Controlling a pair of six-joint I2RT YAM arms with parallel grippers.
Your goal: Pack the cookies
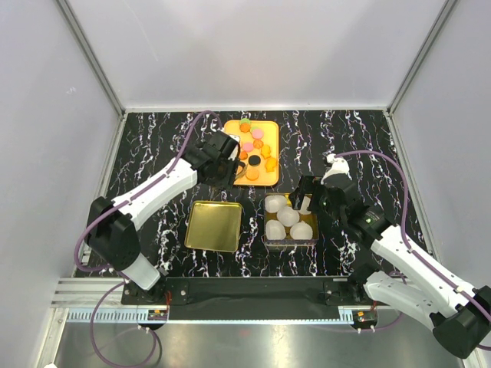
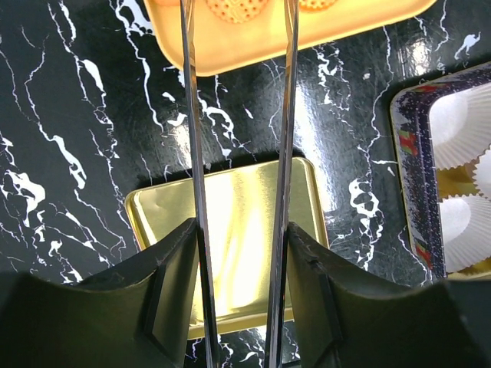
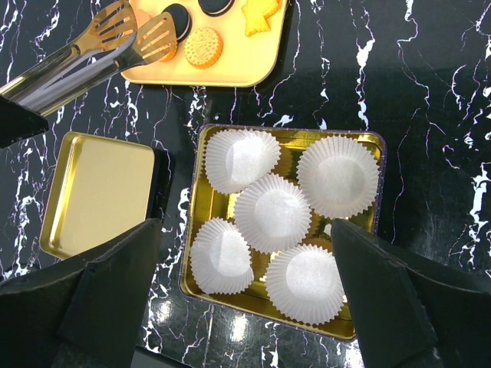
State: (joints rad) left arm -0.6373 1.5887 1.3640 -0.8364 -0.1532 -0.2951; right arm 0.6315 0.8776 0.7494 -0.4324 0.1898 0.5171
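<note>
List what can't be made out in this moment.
- Left wrist: tongs tips cut off by the top edge.
- Right wrist: orange tray cropped at the top, so cookies can't be counted.
- Top external: right hand covers part of the tin; left hand mostly hides the tongs.

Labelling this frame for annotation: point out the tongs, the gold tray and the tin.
tongs [image 3: 156, 37]: right wrist view, lower spoon tip.
gold tray [image 1: 214, 225]: top view, middle of its bare floor.
tin [image 3: 295, 132]: right wrist view, far rim.
</note>
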